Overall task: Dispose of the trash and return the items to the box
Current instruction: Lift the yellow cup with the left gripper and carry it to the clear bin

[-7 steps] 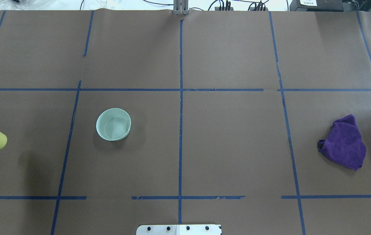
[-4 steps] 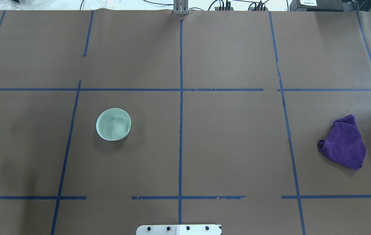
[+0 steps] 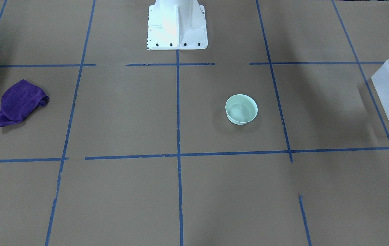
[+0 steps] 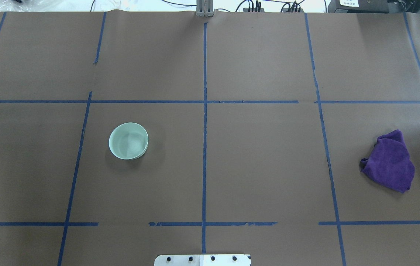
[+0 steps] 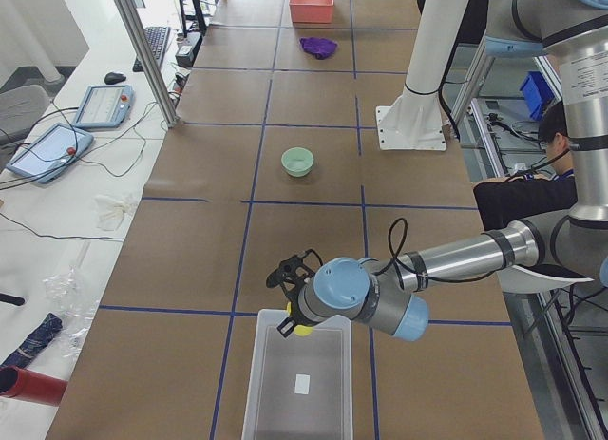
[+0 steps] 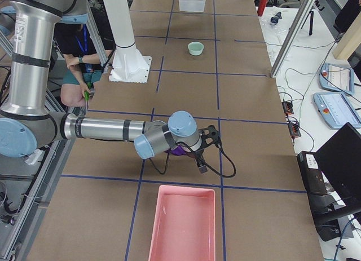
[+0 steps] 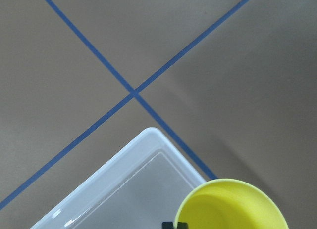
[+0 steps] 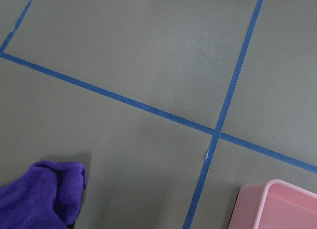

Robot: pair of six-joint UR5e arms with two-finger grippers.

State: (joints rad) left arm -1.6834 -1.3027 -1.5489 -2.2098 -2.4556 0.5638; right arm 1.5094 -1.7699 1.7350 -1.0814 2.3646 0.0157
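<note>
While the left claw [image 5: 294,321] gripped the cup [image 7: 233,206], nothing had been put away for good, so I judged the task to be in its early part. The cup hung right under that claw, its mouth turned up toward the wrist camera, over a corner of the box [image 7: 148,134]. It looked clear of the box floor, and part of it seemed to overhang the rim rather than sit squarely inside. Dropping it in was the step in hand, and it probably wanted a little more travel inward first. The box below the claw held nothing that I could see.

The bowl [image 4: 128,140] stood upright on the table [image 4: 269,166], well away from the left claw and the box, toward the table's middle. It had yet to be fetched.

On the other side, the right claw [image 6: 210,141] hovered just beside the cloth [image 4: 389,160], which lay crumpled below it. Whether that claw was open or closed I could not tell, since only the side view caught it and its own camera showed no fingers. A pink bin [image 6: 183,221] sat near that claw, with nothing visible in it. If the cloth was the trash and the pink bin its place, which was only my guess, that part was undone too.
</note>
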